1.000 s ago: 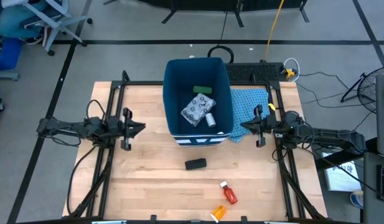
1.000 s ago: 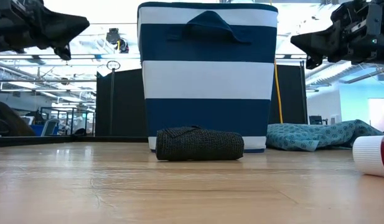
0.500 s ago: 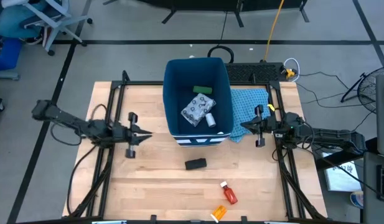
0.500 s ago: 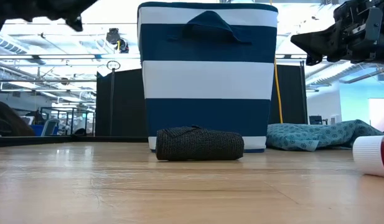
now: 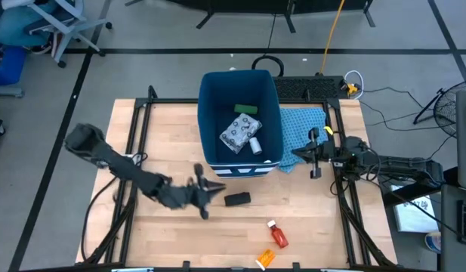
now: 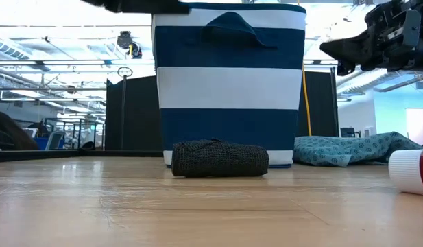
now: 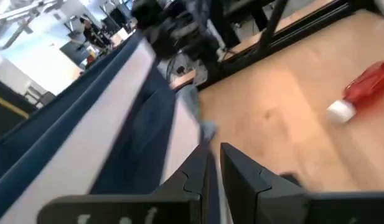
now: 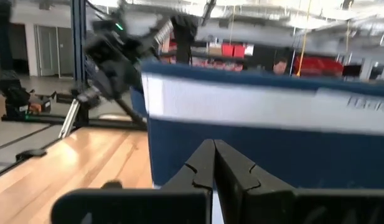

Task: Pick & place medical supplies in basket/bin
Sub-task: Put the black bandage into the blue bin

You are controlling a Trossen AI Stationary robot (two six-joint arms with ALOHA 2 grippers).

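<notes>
Plainly the black roll (image 5: 237,199) lies on the table (image 5: 172,234) just ahead of the left gripper (image 5: 210,189), whose fingers stand nearly together on nothing. It looks soft, light and mesh-textured, so a pinch across its middle should hold (it may squash). The right gripper (image 5: 299,153) waits closed beside the bin (image 5: 205,113). No writing is readable.

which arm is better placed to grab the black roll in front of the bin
Left. The left hand hangs right beside the black oblong roll; the right hand sits farther off, beside the striped dark blue bin.
</notes>
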